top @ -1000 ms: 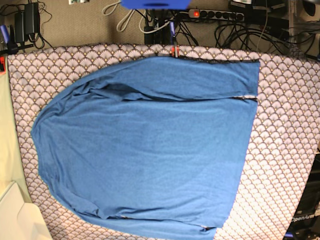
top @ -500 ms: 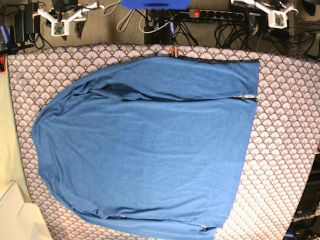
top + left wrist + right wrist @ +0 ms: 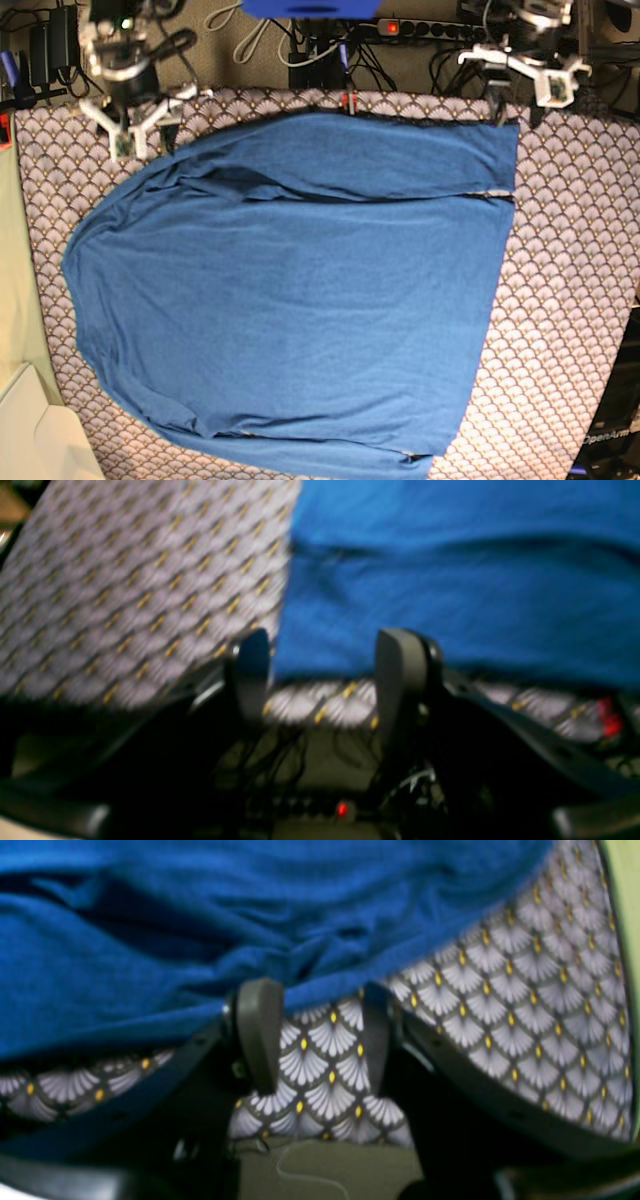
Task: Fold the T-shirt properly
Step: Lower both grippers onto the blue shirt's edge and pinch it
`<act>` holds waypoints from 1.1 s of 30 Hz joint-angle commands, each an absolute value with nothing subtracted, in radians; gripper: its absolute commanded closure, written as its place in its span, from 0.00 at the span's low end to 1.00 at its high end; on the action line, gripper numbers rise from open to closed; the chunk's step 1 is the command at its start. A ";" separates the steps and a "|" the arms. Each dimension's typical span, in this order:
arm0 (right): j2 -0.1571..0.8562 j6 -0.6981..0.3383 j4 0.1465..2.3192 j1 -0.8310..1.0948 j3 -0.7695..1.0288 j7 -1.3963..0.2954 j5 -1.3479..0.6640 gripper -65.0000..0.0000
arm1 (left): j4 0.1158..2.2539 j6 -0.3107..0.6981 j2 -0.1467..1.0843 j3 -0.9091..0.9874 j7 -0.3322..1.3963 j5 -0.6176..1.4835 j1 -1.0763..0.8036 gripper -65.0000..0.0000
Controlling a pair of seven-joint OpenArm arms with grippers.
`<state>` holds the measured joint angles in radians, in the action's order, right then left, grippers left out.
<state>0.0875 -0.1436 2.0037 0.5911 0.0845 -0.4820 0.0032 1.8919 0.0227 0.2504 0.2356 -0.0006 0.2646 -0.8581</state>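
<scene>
Both sets of jaws are seen spread apart with nothing held between them. In the left wrist view, the left gripper (image 3: 320,675) is poised over the table's edge, and a corner of the T-shirt (image 3: 450,580) is framed just beyond its fingertips, though no contact can be made out through the blur. In the right wrist view, the right gripper (image 3: 315,1035) is set over bare tablecloth (image 3: 525,1015), with a rumpled blue edge lying just past its fingers (image 3: 257,1030).

In the base view, the T-shirt (image 3: 300,300) is spread nearly flat across the tablecloth (image 3: 570,300), covering most of it, with one sleeve apparently folded in along the far side. The right gripper (image 3: 130,125) is placed near the far shoulder, and the left gripper (image 3: 520,85) near the far hem corner.

The garment is judged to be light, soft and limp; it should drape and slide easily, and layers may be pinched together. Hold is best taken at the far hem corner and the far shoulder edge, where single edges are exposed.
</scene>
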 commanded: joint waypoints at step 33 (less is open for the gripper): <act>0.119 -0.166 1.974 0.478 0.107 -0.541 0.002 0.58 | 1.629 0.013 0.200 0.278 -0.022 0.269 -0.647 0.49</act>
<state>0.1139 -0.1612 1.9575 0.4797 0.1055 -0.5648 0.0029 1.6146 0.0059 0.1963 0.2764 0.0002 0.2676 -0.6395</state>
